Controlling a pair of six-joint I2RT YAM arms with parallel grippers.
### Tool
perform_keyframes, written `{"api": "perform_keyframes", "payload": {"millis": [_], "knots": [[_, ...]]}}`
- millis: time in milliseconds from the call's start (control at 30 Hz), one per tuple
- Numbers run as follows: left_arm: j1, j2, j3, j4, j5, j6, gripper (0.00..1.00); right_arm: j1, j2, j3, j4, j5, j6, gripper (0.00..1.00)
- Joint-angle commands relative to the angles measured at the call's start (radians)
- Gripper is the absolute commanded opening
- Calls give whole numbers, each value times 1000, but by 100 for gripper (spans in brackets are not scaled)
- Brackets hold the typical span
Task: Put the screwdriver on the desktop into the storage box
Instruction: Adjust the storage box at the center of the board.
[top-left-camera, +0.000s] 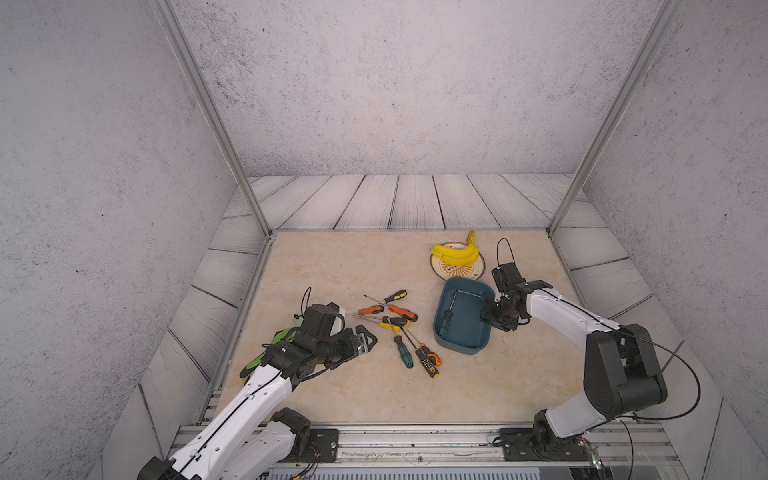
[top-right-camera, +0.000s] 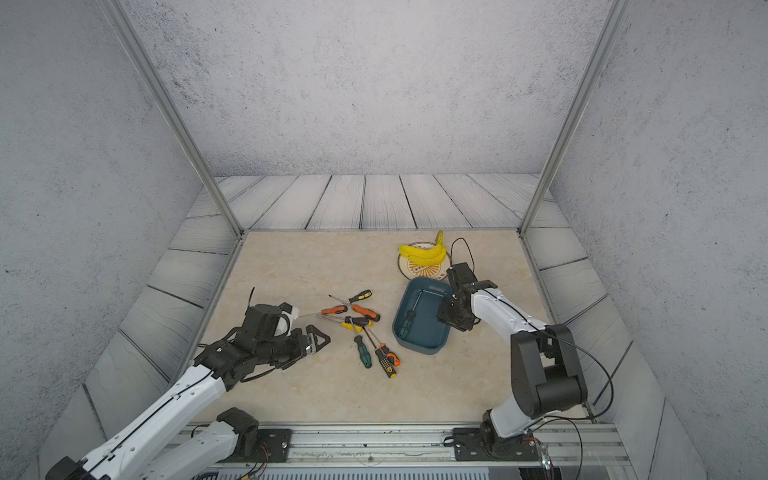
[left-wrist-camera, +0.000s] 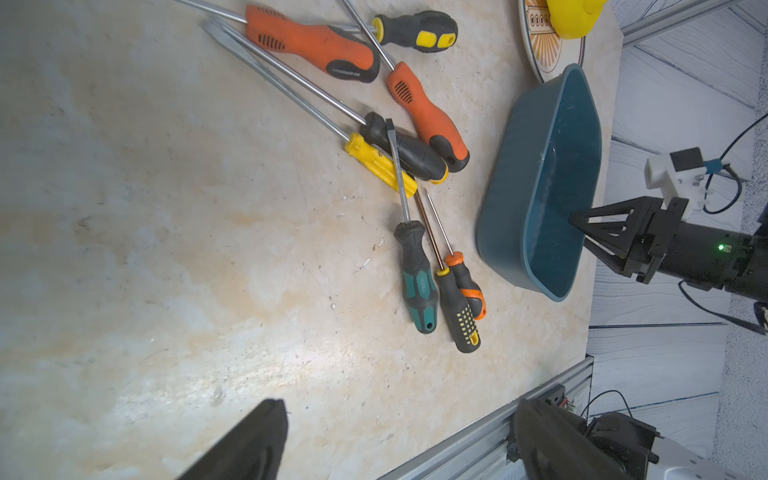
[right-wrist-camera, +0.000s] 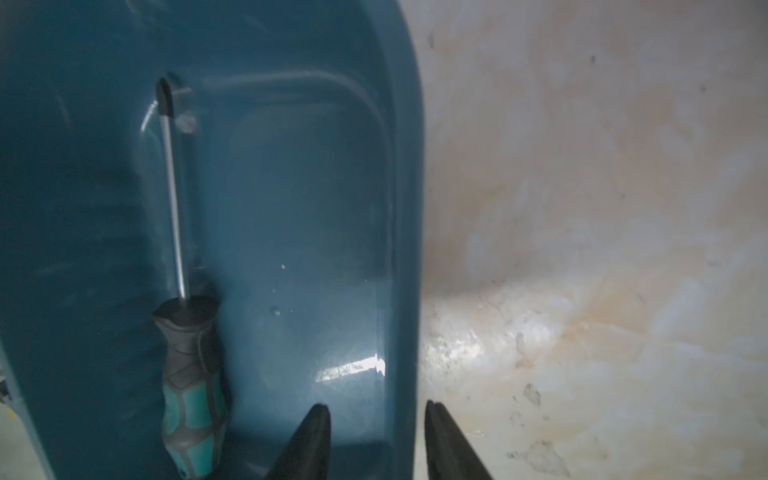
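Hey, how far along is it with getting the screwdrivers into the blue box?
Done: one teal-handled screwdriver lies in the storage box. In hand: nothing. The right gripper straddles the box's wall, though whether it grips the wall is unclear. The left gripper hangs open and empty above the desktop. Left: eight screwdrivers lie clustered on the desktop beside the box.
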Motion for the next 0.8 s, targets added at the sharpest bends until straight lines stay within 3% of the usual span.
{"api": "perform_keyframes", "payload": {"millis": [0, 300, 533, 767], "knots": [[-5, -6, -9, -3, -4, -2, 92, -2, 44, 44, -33, 32, -66, 35], [-5, -4, -15, 3, -4, -2, 92, -2, 117, 109, -80, 36, -167, 25], [-5, 11, -14, 14, 3, 1, 92, -2, 144, 148, -103, 87, -220, 24], [-7, 28, -9, 11, 7, 11, 89, -2, 104, 167, -143, 74, -215, 44]]}}
